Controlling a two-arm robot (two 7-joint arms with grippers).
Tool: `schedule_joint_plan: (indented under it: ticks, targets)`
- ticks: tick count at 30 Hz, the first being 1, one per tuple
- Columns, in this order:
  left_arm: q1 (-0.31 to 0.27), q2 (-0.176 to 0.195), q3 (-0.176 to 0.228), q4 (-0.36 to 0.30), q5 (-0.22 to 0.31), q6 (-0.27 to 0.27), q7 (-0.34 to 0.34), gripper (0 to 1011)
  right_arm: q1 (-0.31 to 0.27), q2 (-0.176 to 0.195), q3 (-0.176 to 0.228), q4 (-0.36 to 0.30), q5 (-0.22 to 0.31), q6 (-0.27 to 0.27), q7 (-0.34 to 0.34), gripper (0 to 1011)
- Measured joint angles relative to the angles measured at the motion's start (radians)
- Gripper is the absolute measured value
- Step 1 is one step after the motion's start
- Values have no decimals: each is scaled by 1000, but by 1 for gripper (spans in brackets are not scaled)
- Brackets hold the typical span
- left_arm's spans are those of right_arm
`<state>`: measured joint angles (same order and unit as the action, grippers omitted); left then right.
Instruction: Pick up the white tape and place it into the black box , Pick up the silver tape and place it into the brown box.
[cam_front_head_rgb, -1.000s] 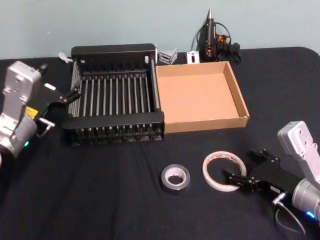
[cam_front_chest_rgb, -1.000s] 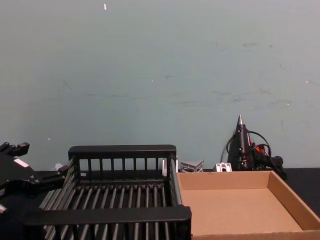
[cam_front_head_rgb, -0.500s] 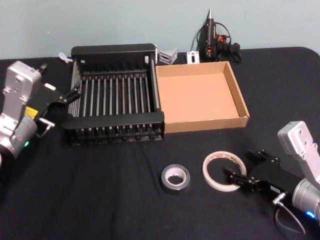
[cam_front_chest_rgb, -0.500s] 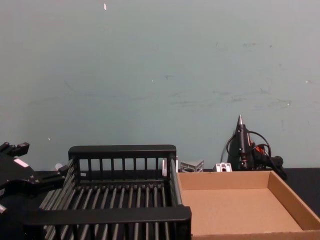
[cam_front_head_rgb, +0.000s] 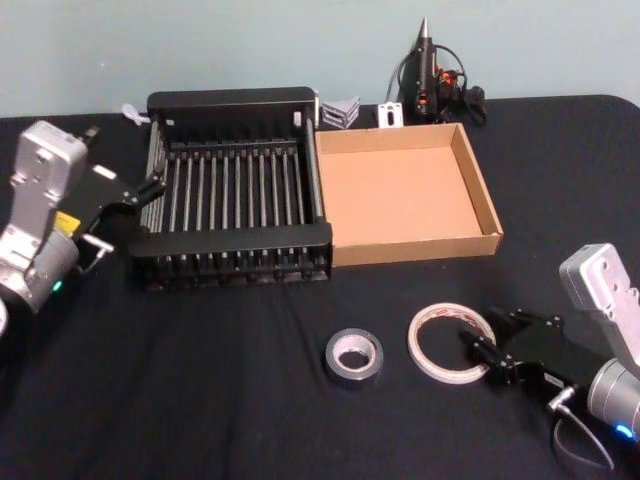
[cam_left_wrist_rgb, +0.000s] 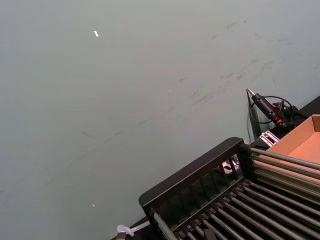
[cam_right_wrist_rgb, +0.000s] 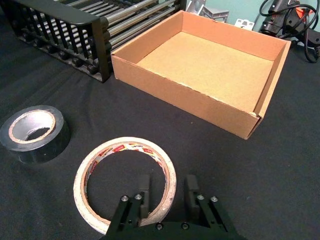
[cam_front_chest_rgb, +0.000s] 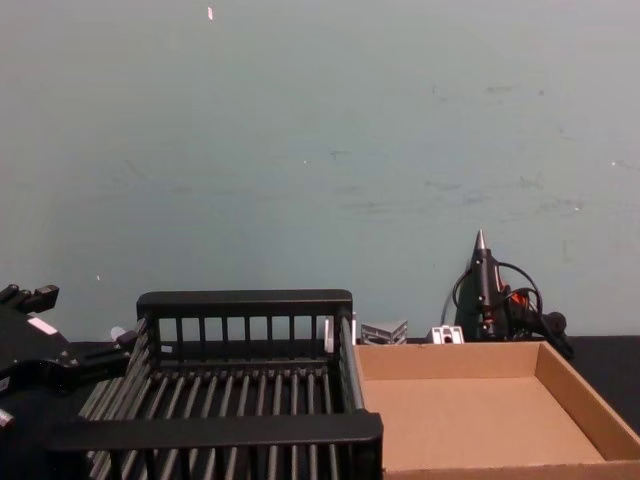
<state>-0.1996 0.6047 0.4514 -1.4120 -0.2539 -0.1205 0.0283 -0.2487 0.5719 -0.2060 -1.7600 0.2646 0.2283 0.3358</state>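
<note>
right gripper (cam_front_head_rgb: 483, 350): low over the black table (cam_front_head_rgb: 180, 400), front right, at the near-right rim of the white tape (cam_front_head_rgb: 449, 343). Wrist view: 2 fingers (cam_right_wrist_rgb: 144, 191) parted a little, 1 inside the ring's hole, 1 outside, wall of the ring between them. Can't tell if the pads touch it. Nothing lifted.
left gripper (cam_front_head_rgb: 140, 190): parked at the left outer side of the black box (cam_front_head_rgb: 232, 103), off the table. Finger state: open.
white tape: flat on the table, front right of centre, in front of the brown box (cam_front_head_rgb: 485, 195), apart from it. Red print on the inner core.
silver tape (cam_front_head_rgb: 353, 357): flat on the table, just left of the white tape, not touching. Nearer the front than both boxes.
black box: back left of centre, slatted floor, nothing inside. Right wall beside the brown box's left wall.
brown box: back centre-right, nothing inside.
glue gun (cam_front_head_rgb: 428, 70): upright behind the brown box at the table's back edge, cable coiled beside it.
small metal brackets (cam_front_head_rgb: 340, 110): behind the gap between the 2 boxes.
wall (cam_front_chest_rgb: 320, 150): plain teal, behind the table.
</note>
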Motion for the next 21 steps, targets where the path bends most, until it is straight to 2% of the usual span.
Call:
schedule_joint_plan:
  ticks: [6,8,10,21]
  targets:
    - [0,0,0,0,0,0,0,1001,0,0,0,0,0,0,0,270]
    - [0,0,0,0,0,0,0,1001,0,0,0,0,1,0,0,233]
    - [0,0,0,0,0,0,0,1001,0,0,0,0,1,0,0,146]
    - [0,0,0,0,0,0,0,1001,0,0,0,0,1,0,-1,82]
